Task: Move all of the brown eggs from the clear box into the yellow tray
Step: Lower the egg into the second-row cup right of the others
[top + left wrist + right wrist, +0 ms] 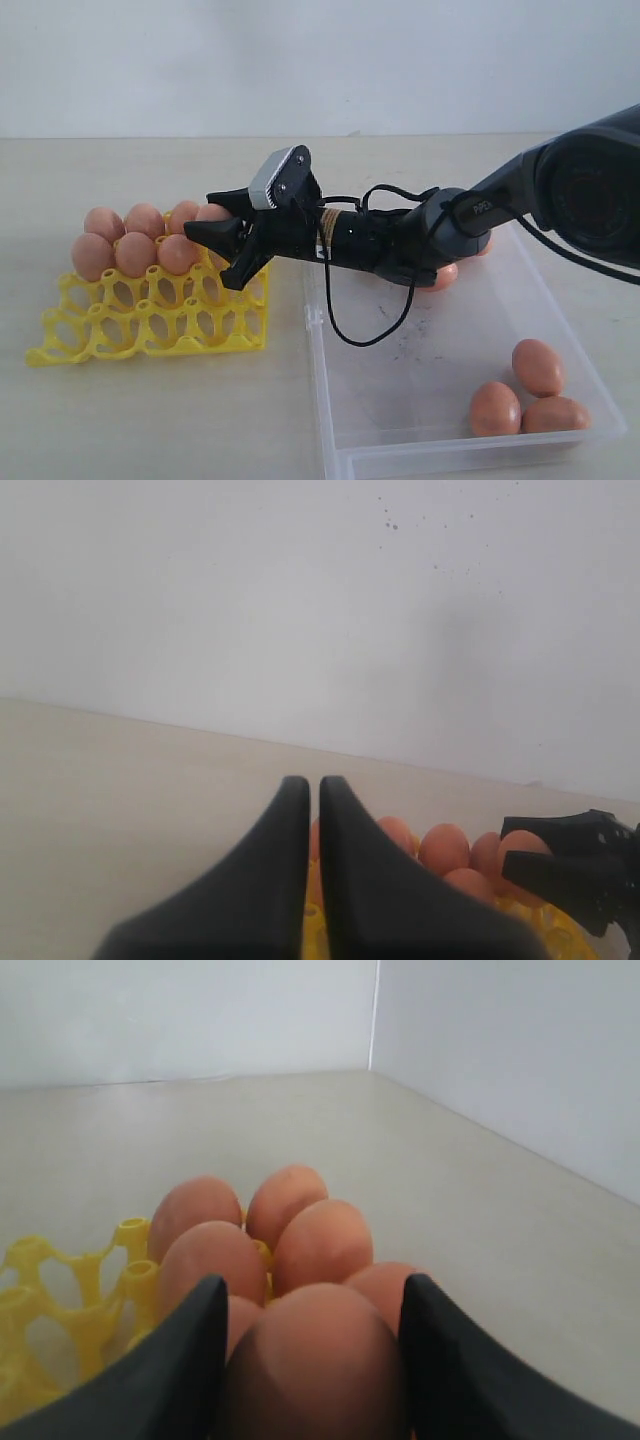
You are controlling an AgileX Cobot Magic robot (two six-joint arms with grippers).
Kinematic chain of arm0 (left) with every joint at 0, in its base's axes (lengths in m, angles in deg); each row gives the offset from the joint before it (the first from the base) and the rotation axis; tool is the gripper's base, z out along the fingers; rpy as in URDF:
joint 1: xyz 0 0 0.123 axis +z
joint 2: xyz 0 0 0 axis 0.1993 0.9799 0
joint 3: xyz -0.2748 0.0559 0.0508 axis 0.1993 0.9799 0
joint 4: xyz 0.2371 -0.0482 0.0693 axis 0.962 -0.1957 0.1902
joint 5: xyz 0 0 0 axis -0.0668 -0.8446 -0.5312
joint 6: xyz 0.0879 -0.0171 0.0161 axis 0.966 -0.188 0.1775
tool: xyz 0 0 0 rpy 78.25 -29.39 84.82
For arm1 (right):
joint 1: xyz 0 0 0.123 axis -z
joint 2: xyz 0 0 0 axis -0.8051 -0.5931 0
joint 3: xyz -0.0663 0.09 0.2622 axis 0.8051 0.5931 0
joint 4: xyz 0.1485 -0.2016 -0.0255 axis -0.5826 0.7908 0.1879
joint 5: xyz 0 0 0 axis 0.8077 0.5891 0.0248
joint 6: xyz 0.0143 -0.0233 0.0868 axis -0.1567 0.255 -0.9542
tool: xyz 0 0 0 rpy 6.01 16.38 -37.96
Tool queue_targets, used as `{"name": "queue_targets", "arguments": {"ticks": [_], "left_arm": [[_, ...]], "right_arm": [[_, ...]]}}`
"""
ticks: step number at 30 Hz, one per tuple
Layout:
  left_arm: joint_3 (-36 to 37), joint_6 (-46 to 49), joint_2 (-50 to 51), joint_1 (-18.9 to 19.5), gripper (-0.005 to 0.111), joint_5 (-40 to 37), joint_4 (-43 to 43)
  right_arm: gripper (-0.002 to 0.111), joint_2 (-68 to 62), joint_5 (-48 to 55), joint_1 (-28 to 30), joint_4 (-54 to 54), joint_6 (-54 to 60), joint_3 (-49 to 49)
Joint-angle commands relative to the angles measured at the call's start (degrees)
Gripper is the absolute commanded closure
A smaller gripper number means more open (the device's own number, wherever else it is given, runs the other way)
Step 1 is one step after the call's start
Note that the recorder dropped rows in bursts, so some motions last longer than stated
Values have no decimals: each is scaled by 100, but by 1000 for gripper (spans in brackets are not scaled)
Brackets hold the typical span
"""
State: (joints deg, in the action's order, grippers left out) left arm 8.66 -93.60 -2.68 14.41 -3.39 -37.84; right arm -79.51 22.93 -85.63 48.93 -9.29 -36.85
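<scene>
Brown egg is pinched between the jaws of the right gripper, over the yellow tray, beside the 3 eggs of row 2. The vacant 4th cup is judged to lie directly beneath. The jaws of the left gripper are pressed together.
</scene>
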Motion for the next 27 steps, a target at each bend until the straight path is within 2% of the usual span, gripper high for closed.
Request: {"name": "queue_targets", "arguments": {"ticks": [1,27], "left_arm": [[-21,-7,20,-33,103,32,-4],[-21,-7,20,-33,103,32,-4]], "right_arm": [[109,13,-22,31,-55,59,-45],[109,-202,-39,18,-179,47,-55]]}}
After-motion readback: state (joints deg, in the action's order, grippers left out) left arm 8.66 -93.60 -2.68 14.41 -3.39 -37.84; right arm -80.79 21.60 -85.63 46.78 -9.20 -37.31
